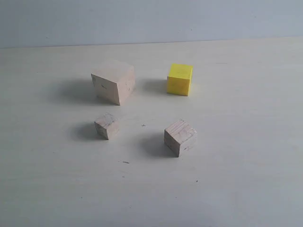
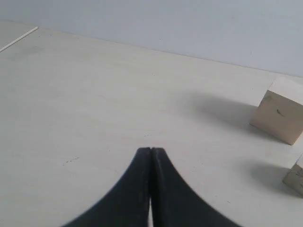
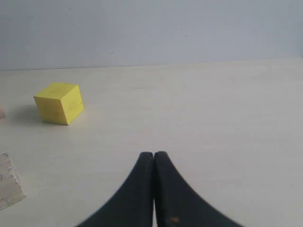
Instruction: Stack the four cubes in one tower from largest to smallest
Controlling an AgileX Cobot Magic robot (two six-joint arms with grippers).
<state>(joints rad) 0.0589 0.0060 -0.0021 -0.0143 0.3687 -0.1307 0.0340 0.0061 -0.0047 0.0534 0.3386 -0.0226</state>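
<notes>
four on the table (image 1: pixel 236 179), all apart: large wood cube (image 1: pixel 113 81) back left, yellow cube (image 1: pixel 180 79) back right, small wood cube (image 1: pixel 107 126) front left, medium wood cube (image 1: pixel 180 137) front right. left gripper (image 2: pixel 150 151) and right gripper (image 3: pixel 154 155), each with jaws pressed together above bare tabletop.

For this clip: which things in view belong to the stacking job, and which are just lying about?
Part of the job:
- large wood cube
- yellow cube
- medium wood cube
- small wood cube
All four stand apart on the table; none is stacked yet.

Just lying about:
- no loose objects seen, only a few small dark specks on the tabletop
</notes>
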